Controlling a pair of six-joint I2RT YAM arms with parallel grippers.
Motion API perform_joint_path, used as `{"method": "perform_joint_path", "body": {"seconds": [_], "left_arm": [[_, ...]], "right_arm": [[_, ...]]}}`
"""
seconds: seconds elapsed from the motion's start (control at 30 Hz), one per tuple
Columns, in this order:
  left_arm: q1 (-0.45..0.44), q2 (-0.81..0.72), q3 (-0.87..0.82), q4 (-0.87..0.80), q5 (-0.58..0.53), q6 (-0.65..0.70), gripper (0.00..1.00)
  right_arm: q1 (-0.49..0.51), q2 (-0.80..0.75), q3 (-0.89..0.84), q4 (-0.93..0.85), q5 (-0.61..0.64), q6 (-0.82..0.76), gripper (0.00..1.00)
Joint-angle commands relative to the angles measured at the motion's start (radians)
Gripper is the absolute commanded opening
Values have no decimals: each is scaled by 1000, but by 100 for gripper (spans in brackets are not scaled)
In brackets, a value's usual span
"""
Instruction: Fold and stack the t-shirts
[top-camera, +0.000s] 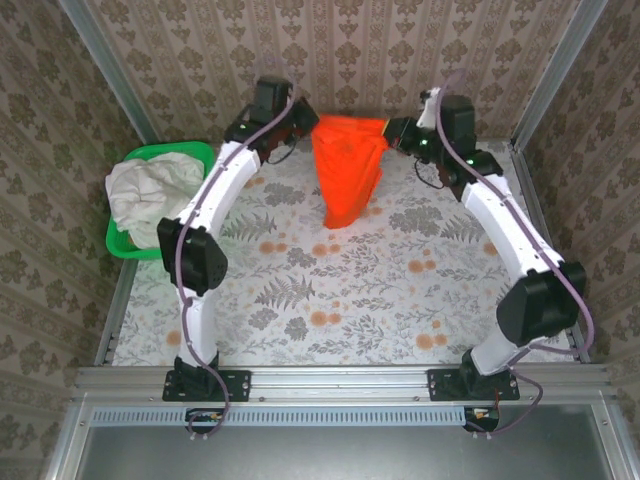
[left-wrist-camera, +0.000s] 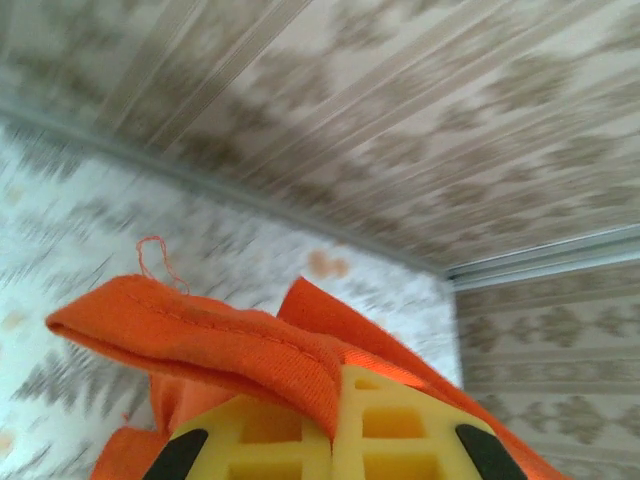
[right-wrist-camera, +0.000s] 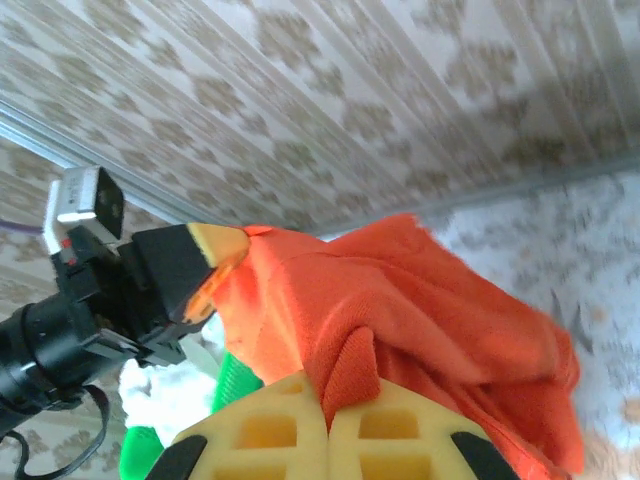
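Progress is slight: the orange t-shirt (top-camera: 348, 170) hangs unfolded over the far side of the table (top-camera: 350, 300), with the left gripper (top-camera: 299, 125) and right gripper (top-camera: 394, 130) both clamped on its top edge. The white t-shirt (top-camera: 150, 190) lies crumpled in the green basket (top-camera: 178, 151) at left; nothing is stacked.

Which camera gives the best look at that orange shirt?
The top view: the whole orange shirt hangs stretched between the left hand and the right hand. The wrist views show a bunched edge pinched in yellow fingers, close up.
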Motion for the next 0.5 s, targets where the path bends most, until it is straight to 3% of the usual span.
{"method": "perform_joint_path", "body": {"seconds": [0.0, 0.27, 0.47], "left_arm": [[22, -70, 108, -55, -73, 100, 0], [9, -135, 218, -55, -98, 208, 0], [-25, -172, 121, -20, -78, 269, 2]], "right_arm": [[-14, -95, 46, -56, 104, -66, 0], [-14, -302, 18, -36, 137, -199, 0], [-4, -340, -56, -111, 38, -297, 0]]}}
